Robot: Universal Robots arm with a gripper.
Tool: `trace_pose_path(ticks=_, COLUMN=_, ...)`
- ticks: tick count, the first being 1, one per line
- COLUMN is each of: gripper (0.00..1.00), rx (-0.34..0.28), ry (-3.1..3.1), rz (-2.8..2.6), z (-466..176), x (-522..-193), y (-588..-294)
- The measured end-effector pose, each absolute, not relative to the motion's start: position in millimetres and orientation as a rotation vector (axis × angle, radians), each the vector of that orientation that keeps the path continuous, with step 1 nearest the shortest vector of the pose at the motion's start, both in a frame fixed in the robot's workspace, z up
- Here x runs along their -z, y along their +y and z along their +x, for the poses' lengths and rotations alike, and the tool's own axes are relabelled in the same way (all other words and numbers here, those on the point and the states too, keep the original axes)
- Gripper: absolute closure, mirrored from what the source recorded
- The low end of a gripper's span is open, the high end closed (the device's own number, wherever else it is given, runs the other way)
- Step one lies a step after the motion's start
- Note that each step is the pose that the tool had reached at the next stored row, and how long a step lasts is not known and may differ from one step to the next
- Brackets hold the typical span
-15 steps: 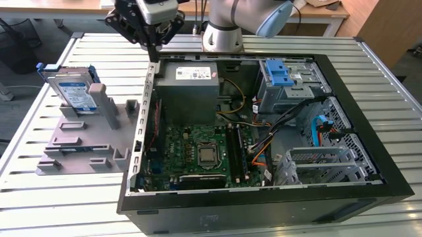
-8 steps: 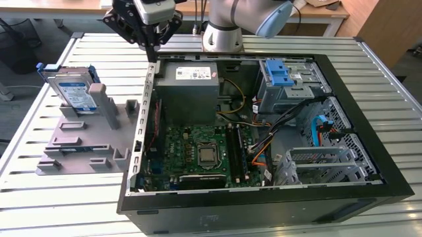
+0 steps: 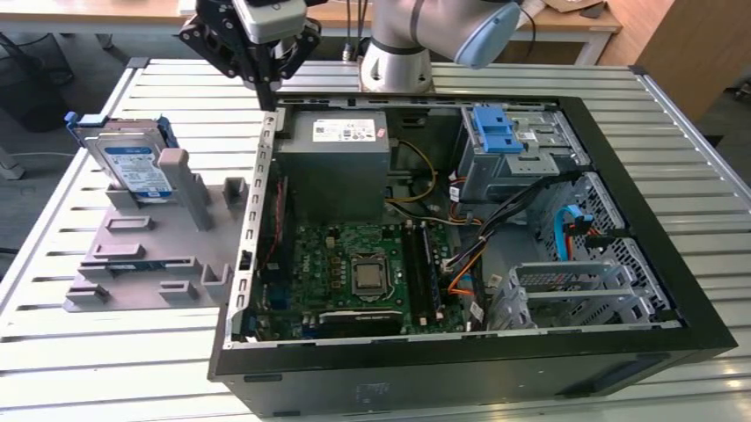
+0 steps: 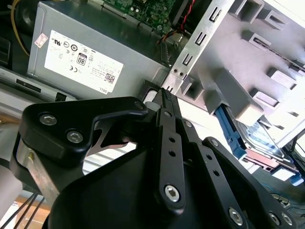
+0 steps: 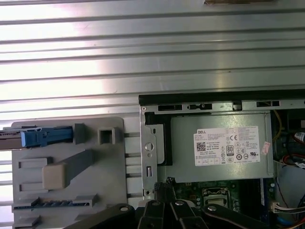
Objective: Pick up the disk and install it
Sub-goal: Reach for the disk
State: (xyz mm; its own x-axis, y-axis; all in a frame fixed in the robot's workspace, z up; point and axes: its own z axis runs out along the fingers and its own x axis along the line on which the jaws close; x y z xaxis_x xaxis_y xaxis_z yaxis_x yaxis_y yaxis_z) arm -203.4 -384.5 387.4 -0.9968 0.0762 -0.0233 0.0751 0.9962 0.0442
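The disk (image 3: 132,167) is a silver hard drive with a white-and-blue label and blue rails. It stands upright in a grey holder (image 3: 147,264) at the exterior view's left, outside the open computer case (image 3: 470,374). My gripper (image 3: 269,88) hangs above the case's back left corner, to the right of the disk and apart from it. Its fingers are shut with nothing between them. In the first wrist view the disk (image 5: 45,137) shows edge-on beside the gripper (image 5: 169,185). In the second wrist view the fingertips (image 4: 165,94) meet, with the disk (image 4: 267,143) beyond them.
Inside the case, the grey power-supply box (image 3: 340,145) sits just below my gripper, the motherboard (image 3: 358,268) in front of it. A drive cage with a blue latch (image 3: 499,132) and loose cables (image 3: 516,211) occupy the right side. The slatted metal table (image 3: 118,369) surrounds everything.
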Motion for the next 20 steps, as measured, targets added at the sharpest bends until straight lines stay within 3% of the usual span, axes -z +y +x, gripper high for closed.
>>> trace_pose_path(ticks=20, gripper=0.89, rx=-0.067, ry=3.114, rz=0.118, z=-215.2, x=-386.4, y=-378.8)
